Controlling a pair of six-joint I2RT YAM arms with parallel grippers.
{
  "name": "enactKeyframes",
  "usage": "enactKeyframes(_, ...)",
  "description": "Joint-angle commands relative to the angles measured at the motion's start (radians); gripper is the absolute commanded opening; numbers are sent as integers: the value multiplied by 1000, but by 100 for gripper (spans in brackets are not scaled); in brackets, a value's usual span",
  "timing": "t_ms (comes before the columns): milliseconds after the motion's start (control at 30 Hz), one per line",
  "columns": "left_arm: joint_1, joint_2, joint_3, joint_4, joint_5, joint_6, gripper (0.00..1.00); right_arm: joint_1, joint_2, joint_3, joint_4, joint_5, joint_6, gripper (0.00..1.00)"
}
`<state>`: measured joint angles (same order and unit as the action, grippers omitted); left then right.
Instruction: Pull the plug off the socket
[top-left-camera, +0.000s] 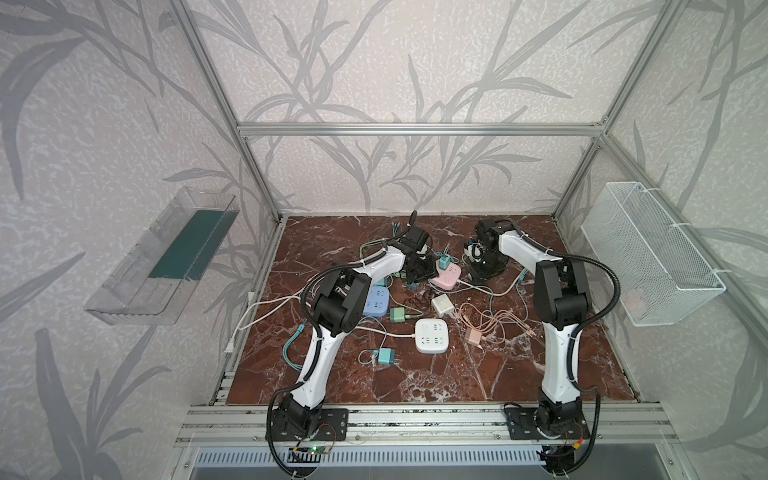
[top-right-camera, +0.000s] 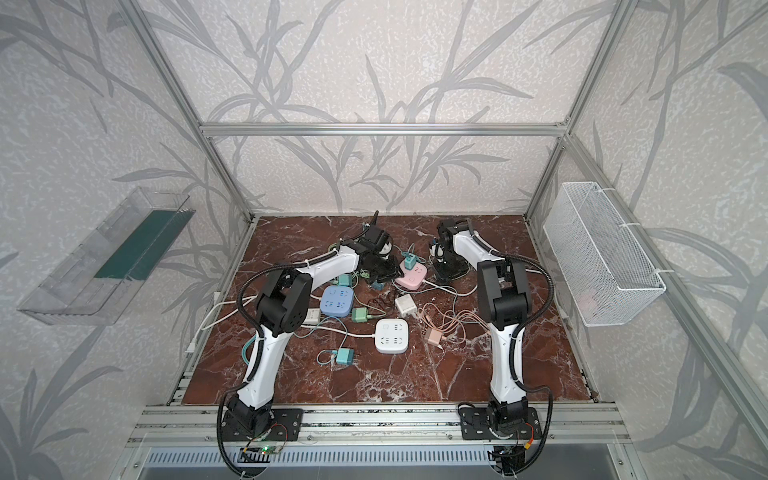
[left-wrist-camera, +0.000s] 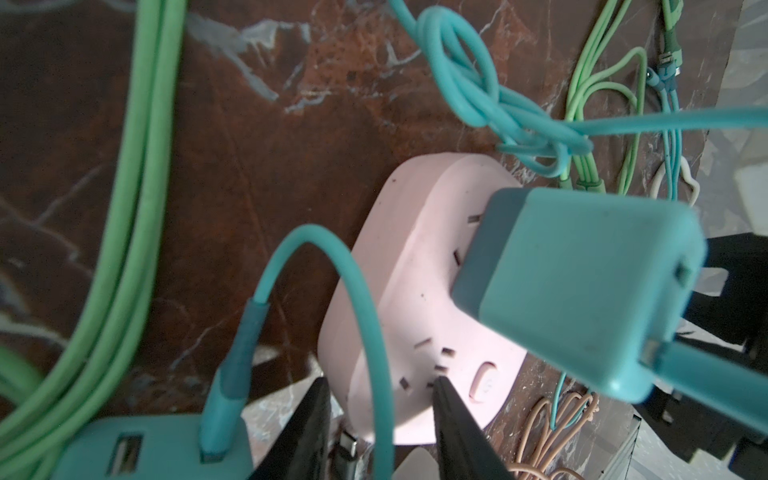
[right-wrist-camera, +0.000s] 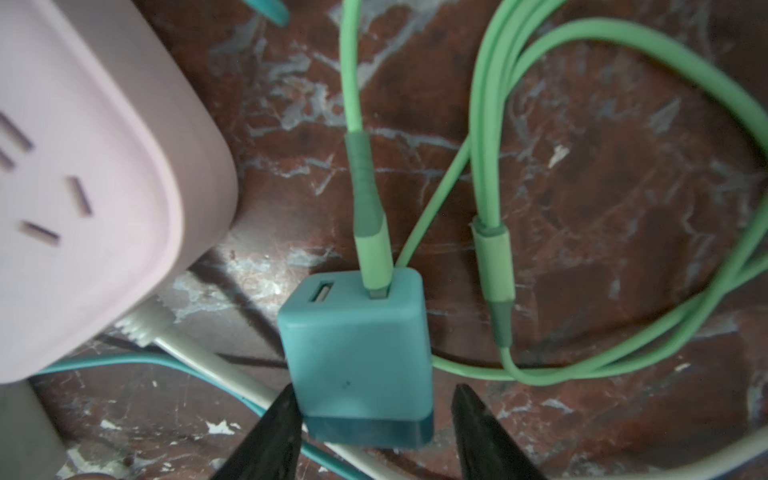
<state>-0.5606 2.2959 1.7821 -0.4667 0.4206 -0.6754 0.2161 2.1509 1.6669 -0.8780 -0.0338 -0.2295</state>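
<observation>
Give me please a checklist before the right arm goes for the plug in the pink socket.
1. Plug seated in socket: ok.
2. Left end effector grips socket edge: ok.
3. Right end effector open: ok.
4. Right end effector free of loose charger: not ok, it lies between the jaws.
5. Cable away from left grip: not ok, it loops between the jaws.
6. How firmly plug sits: cannot tell.

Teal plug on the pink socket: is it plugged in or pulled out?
Plugged in. In the left wrist view the teal plug sits with its dark base pressed against the face of the pink socket.
</observation>
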Motion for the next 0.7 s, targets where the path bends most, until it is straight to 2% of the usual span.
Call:
enactKeyframes(0, -10, 44, -60, -85, -37, -1, 41, -1, -103, -58, 91, -20, 0, 59)
enactKeyframes(167, -9, 37, -70, -72, -28, -9, 40, 1, -215, -194, 286, -79, -37, 60)
enactKeyframes(367, -9, 38, -71, -73, -22, -9, 39, 9, -303, -336, 505, -230, -84, 62)
enactKeyframes(533, -10, 38, -74, -78, -22, -8, 38, 26, -310, -386, 625, -320, -110, 63)
enactKeyframes(667, -9, 39, -75, -82, -20, -6, 38, 51, -277, -369, 652, -326, -162, 64)
